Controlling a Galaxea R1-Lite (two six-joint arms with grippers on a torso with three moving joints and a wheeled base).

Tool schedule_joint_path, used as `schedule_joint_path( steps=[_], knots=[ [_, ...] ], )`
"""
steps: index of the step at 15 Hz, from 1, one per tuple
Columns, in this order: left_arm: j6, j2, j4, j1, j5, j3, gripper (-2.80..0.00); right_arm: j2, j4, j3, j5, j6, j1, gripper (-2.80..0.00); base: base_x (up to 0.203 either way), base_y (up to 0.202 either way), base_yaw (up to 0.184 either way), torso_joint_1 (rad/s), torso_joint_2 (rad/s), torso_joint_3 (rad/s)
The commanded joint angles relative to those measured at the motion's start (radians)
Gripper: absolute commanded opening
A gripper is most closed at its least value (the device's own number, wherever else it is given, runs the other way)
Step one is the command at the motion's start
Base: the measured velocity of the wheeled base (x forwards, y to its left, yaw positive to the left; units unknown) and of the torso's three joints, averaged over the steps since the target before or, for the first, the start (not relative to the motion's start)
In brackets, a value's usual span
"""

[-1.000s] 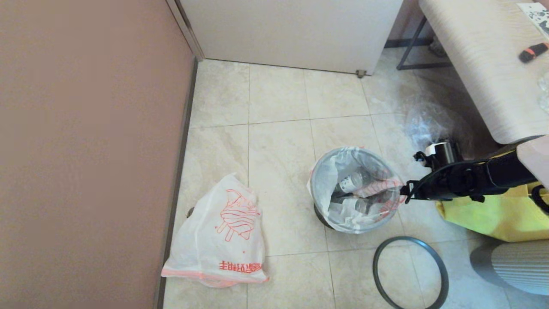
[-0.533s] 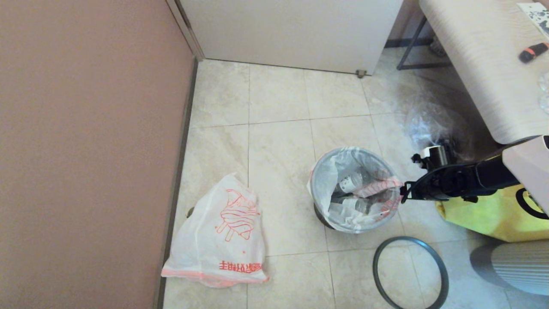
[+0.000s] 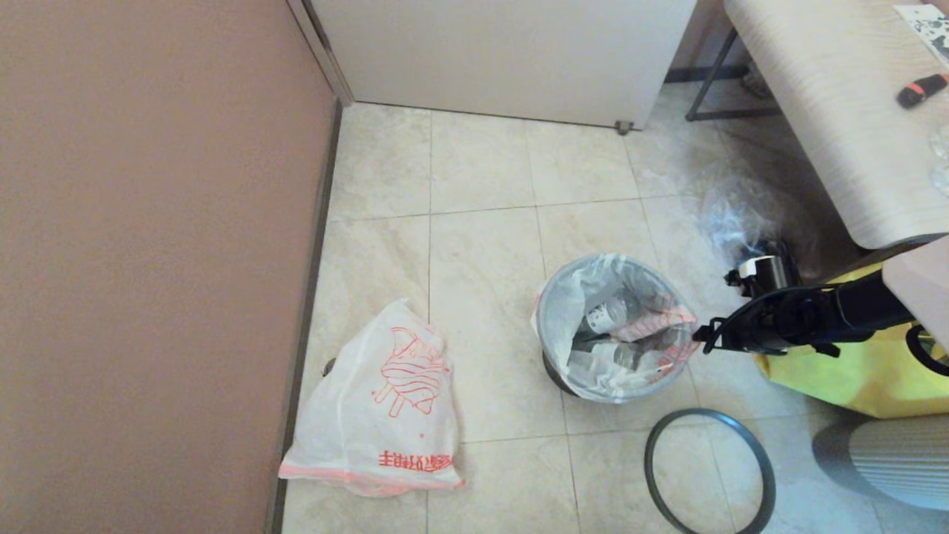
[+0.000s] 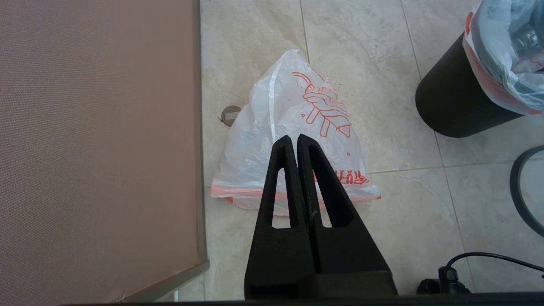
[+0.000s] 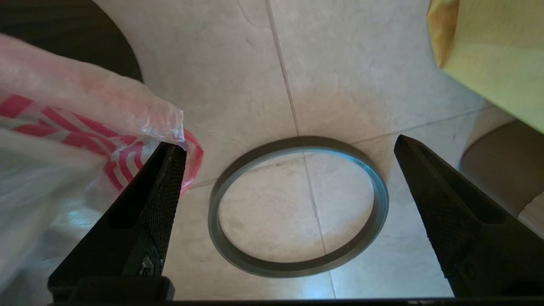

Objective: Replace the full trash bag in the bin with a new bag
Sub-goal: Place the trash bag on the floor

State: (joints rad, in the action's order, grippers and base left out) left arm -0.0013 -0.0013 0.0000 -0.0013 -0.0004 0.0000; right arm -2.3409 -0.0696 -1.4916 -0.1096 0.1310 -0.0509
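While the bin (image 3: 556, 371) stands just beside our right gripper (image 5: 289, 144), whose fingers gape wide and hold nothing, the full trash bag (image 3: 615, 334) fills it, one fingertip (image 5: 168, 170) at its edge; our left gripper (image 4: 295, 138), clenched, hangs above the new bag (image 3: 385, 400).

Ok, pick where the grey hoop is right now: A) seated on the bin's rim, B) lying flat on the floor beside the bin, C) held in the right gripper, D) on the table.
B: the grey hoop lies flat on the tiles beside the bin, clear of its rim.
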Motion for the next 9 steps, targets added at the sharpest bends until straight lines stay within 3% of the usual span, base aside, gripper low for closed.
schedule_joint_path(
  steps=[1,4,9],
  knots=[
    [0.0,0.001,0.0,0.001,0.0,0.0,-2.8,-0.003,-0.001,0.002,0.004,0.008,-0.004,0.0,0.0,0.0,0.0,0.0,0.0,0.0],
    [0.0,0.001,0.0,0.0,0.0,0.0,-2.8,0.051,0.009,0.026,0.091,0.072,-0.007,0.0,0.0,0.0,0.0,0.0,0.0,0.0],
    [0.0,0.001,0.0,0.0,0.0,0.0,-2.8,0.078,0.002,0.107,0.126,0.078,-0.031,0.0,0.0,0.0,0.0,0.0,0.0,0.0]
  ],
)
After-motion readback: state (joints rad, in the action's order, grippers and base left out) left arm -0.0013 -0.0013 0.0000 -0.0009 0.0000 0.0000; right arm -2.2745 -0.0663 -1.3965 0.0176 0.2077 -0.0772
